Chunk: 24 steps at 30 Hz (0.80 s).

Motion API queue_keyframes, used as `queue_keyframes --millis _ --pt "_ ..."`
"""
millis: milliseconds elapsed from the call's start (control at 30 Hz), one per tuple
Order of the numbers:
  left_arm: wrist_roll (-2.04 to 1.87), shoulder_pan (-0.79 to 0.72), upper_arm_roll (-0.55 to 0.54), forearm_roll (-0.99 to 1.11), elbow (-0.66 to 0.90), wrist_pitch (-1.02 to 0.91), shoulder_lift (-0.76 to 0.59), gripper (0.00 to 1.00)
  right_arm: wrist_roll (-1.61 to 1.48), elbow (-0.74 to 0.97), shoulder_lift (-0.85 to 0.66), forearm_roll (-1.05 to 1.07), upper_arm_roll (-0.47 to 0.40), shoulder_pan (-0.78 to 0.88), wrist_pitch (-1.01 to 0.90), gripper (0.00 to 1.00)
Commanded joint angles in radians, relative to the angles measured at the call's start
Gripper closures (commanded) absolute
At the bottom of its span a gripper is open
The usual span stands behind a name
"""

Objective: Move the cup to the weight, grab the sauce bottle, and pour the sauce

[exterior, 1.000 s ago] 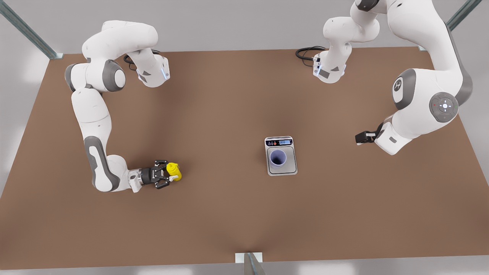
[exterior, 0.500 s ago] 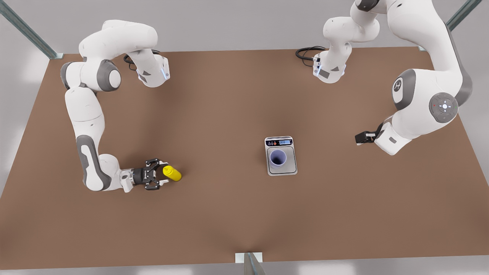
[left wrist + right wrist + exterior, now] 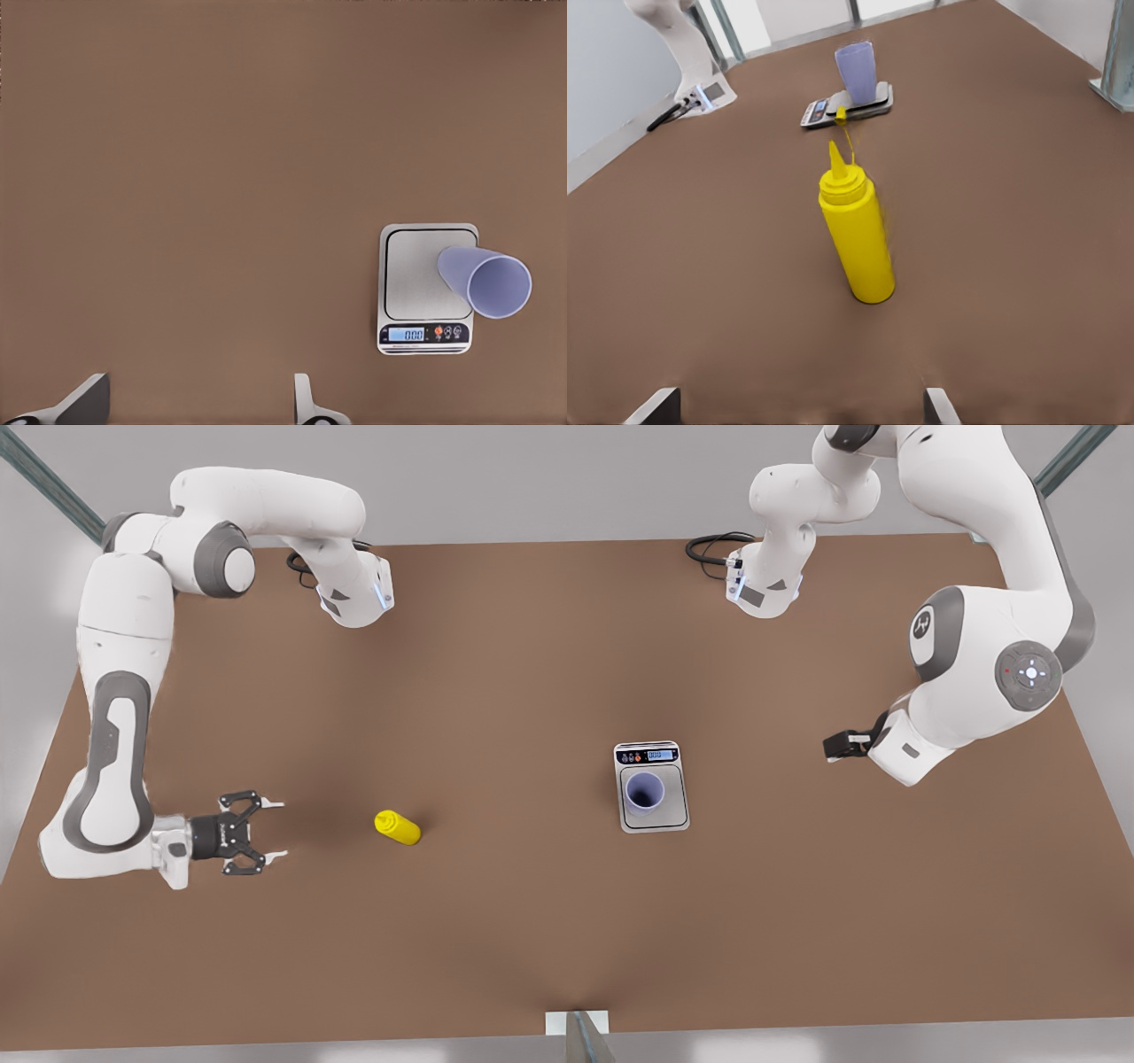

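Since the earlier pictures, the right gripper (image 3: 273, 831) has let go of the sauce bottle (image 3: 398, 826) and pulled back toward the front view's left; its fingers (image 3: 656, 405) are now spread wide and hold nothing. The bottle stands upright on the brown table (image 3: 496, 921), its long axis vertical and its pointed nozzle up, well apart from the gripper. It is a smooth bright yellow cylinder. Further toward the front view's right, the lavender cup (image 3: 644, 791) stands upright on the flat silver weight (image 3: 675, 808). The left gripper (image 3: 199, 403) waits, open and empty, high above the table.
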Motion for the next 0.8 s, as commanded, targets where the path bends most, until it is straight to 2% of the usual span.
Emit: queue_keyframes --millis 0,67,133,200,300,333,367,400,467,567,633,767 --pt "0.004 0.002 0.002 0.002 0.0 0.0 0.0 0.0 0.073 0.017 -0.011 -0.014 0.001 0.002 0.041 0.0" --pt "0.002 0.002 0.002 0.002 0.0 0.006 0.001 0.0 0.412 0.064 -0.01 -0.066 0.006 0.012 0.168 0.0" --pt "0.004 0.002 0.003 0.002 0.0 0.006 0.001 0.0 0.811 0.133 -0.011 -0.213 0.001 0.055 0.243 0.0" --pt "-0.003 0.001 0.003 0.002 0.0 0.005 0.001 0.0 1.092 0.135 -0.043 -0.399 0.0 0.098 0.272 0.0" --pt "0.004 0.001 0.005 0.002 0.0 0.002 0.0 0.0 1.434 0.164 -0.093 -0.514 -0.008 0.106 0.276 0.0" --pt "-0.003 0.001 0.005 0.002 -0.002 0.0 0.0 0.0 1.485 0.159 -0.139 -0.524 -0.006 0.121 0.276 0.0" --pt "-0.003 0.001 0.003 0.003 0.0 0.003 0.003 0.0 1.52 0.135 -0.201 -0.543 -0.055 0.176 0.276 0.0" --pt "0.005 0.004 0.006 0.012 0.0 0.012 0.004 0.0 1.617 0.076 -0.269 -0.541 -0.152 0.273 0.27 0.0" --pt "-0.026 0.002 0.01 -0.006 -0.002 0.028 0.003 0.0 1.733 -0.04 -0.39 -0.54 -0.181 0.336 0.266 0.0" --pt "0.0 0.01 0.011 0.009 0.0 0.015 -0.003 0.0 1.796 -0.161 -0.534 -0.546 -0.181 0.399 0.266 0.0" --pt "-0.003 0.01 0.011 0.008 0.002 0.015 -0.003 0.0 1.805 -0.203 -0.577 -0.549 -0.181 0.411 0.268 0.0" --pt "-0.015 0.005 0.01 0.008 0.002 0.011 -0.008 0.0 1.804 -0.203 -0.576 -0.551 -0.181 0.413 0.27 0.0"
